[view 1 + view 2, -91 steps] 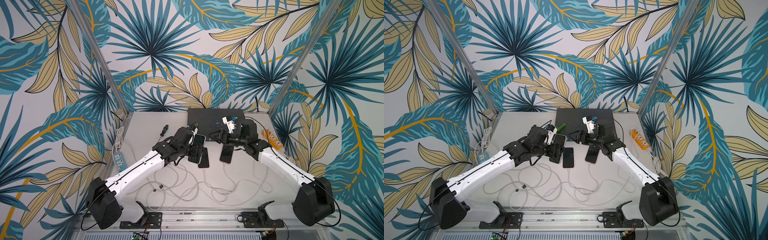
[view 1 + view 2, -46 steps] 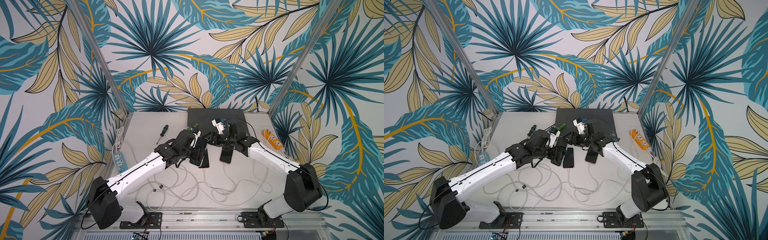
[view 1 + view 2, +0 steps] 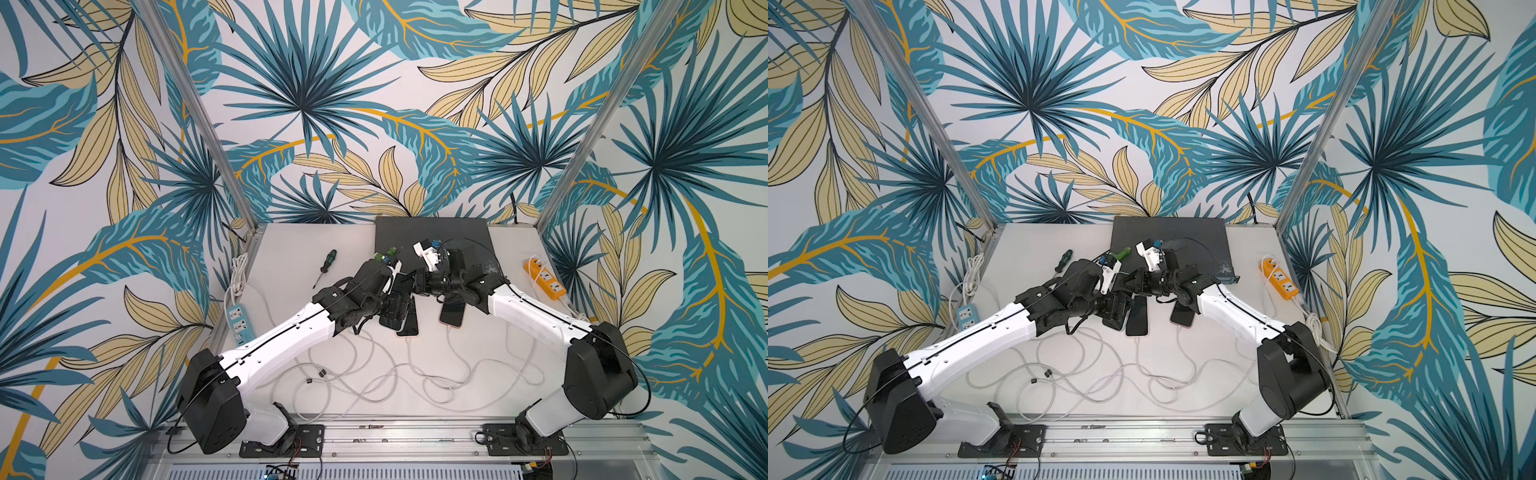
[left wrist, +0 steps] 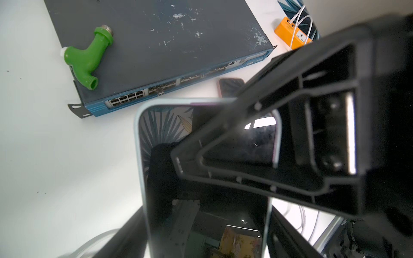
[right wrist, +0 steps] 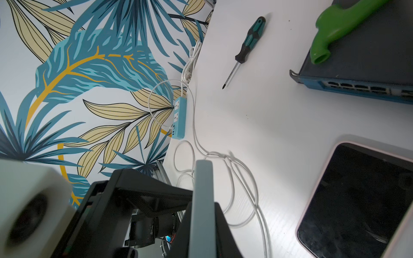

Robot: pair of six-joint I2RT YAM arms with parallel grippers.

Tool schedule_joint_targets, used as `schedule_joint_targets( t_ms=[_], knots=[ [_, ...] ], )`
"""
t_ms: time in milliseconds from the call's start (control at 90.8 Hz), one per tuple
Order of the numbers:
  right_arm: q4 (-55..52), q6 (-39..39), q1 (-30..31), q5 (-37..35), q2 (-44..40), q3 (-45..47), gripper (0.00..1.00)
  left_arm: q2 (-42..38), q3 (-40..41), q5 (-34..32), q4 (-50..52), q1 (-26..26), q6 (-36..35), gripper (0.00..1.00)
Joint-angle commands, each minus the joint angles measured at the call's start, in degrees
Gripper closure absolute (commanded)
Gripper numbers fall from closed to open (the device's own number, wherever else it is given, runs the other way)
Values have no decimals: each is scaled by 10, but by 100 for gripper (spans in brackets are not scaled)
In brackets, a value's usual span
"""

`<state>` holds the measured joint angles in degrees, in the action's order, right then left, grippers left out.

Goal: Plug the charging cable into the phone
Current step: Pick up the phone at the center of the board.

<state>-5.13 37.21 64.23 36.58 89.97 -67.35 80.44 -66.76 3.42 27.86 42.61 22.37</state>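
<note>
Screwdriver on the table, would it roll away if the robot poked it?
Probably a bit: the screwdriver has a rounded handle and lies flat on the smooth table. Its grooved grip might stop it soon. The metal shaft looks stiff.

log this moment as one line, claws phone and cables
left claw: gripping phone by its sides | right claw: closed on same phone's far end | cables: loose, in neither claw

Three phones: a blue-edged phone (image 4: 161, 127), a black phone (image 3: 409, 324) and a pink-edged phone (image 3: 453, 311). Two power strips: a blue strip (image 3: 240, 322) at left and an orange strip (image 3: 546, 278) at right. One screwdriver (image 3: 326, 266), one network switch (image 3: 432, 232) and one green pipe fitting (image 3: 1120, 252). The white cables (image 5: 193, 116) are too tangled to count.
</note>
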Motion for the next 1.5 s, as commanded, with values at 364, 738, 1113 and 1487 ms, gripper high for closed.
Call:
schedule_joint_targets(
  t_ms=[364,738,1113,1487],
  knots=[
    [49,-51,-71,194,-147,33,100,-172,113,328,-183,-93,40,7],
    [80,-26,-71,277,-162,34,100,-94,73,455,-264,-96,101,27],
    [104,-3,-71,310,-142,27,100,-73,76,501,-318,-95,145,50],
    [119,9,-71,322,-125,22,100,-45,64,516,-333,-73,153,65]
  ],
)
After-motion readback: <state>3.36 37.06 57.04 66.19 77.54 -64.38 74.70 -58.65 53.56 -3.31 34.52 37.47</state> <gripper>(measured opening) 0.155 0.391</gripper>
